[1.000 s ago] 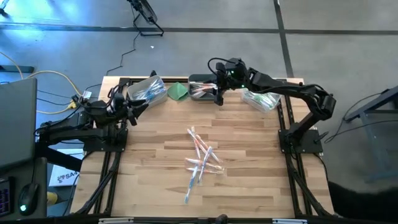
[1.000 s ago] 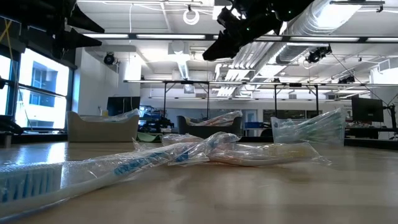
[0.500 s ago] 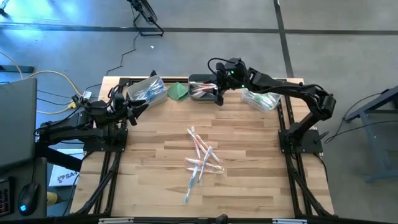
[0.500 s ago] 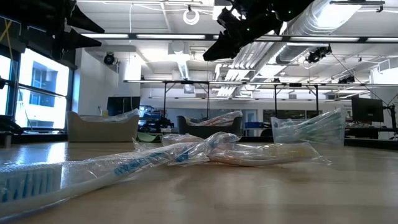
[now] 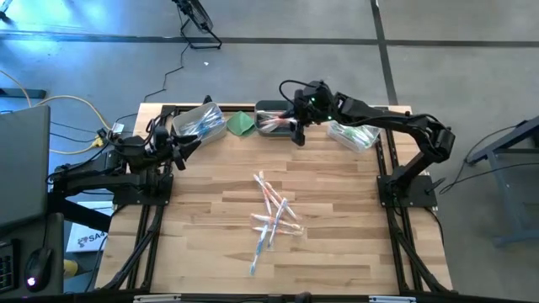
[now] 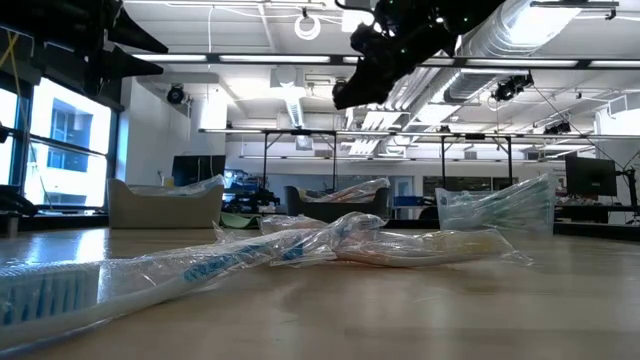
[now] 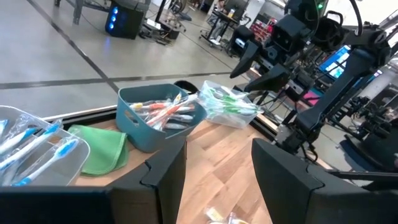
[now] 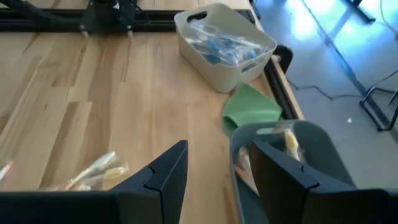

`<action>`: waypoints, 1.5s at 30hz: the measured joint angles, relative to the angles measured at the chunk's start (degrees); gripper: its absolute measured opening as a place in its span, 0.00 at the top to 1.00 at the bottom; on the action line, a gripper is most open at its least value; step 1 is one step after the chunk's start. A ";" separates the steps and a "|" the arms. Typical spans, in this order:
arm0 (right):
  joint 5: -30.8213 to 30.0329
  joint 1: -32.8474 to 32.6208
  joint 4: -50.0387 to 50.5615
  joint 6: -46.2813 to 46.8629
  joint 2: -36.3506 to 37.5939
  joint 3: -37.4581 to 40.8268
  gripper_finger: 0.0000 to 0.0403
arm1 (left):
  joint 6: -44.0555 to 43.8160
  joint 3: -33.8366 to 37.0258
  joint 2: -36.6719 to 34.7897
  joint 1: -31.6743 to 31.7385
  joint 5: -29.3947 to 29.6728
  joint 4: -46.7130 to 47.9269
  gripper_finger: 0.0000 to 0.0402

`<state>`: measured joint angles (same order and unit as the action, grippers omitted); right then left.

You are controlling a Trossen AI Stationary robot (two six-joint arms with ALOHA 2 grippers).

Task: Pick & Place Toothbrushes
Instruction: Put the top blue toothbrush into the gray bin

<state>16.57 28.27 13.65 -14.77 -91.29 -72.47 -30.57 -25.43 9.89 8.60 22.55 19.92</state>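
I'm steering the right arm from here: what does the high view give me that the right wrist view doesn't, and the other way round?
Only the high view shows the clear bin with green toothbrushes at the far right, the left hand parked beside the far-left bin, and the whole loose pile of toothbrushes mid-table.

Only the right wrist view shows the right hand empty and open, at the near rim of the teal bin.

Both show the green cloth, the pale bin of blue toothbrushes, the teal bin and part of the pile.
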 joint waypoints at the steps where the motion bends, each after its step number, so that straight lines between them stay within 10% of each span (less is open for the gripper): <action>1: 0.01 0.00 0.34 0.18 0.00 0.00 0.59 | 0.25 0.00 0.00 0.00 0.00 0.00 0.55; 35: -0.49 -3.00 -2.75 16.66 -0.01 0.00 0.59 | 7.51 0.00 0.00 0.00 -1.38 -0.02 0.55; 45: -12.02 -10.64 -2.71 16.50 -0.02 0.00 0.59 | 8.28 0.00 0.00 0.00 -1.40 -0.02 0.55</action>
<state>4.55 17.64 10.94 1.74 -91.31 -72.47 -22.29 -25.43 9.89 8.60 21.15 19.90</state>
